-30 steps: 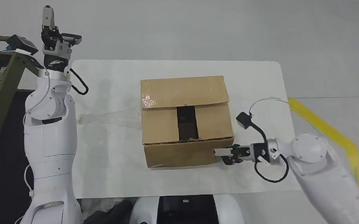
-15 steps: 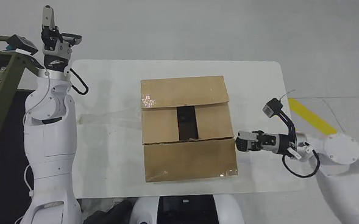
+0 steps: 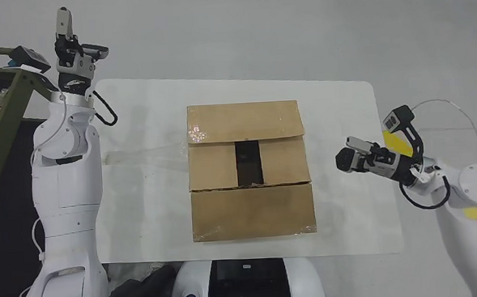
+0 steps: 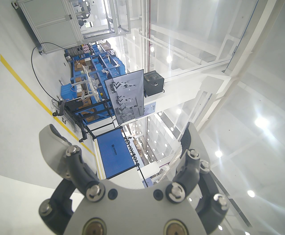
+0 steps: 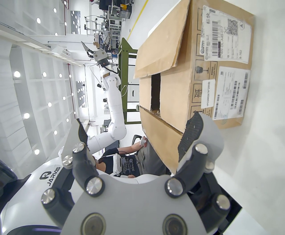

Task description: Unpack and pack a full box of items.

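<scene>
Right pincer (image 3: 341, 160) hovers open beside the box (image 3: 252, 212).

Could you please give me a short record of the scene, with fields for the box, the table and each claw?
box: brown cardboard, mid-table; near flap folded outward, far flap partly raised, two inner flaps down with a dark gap between them
contents: too dark to tell
table: white
left claw: open, empty, pointing up by the table's far left corner
right claw: open, empty, right of the box, not touching it
</scene>
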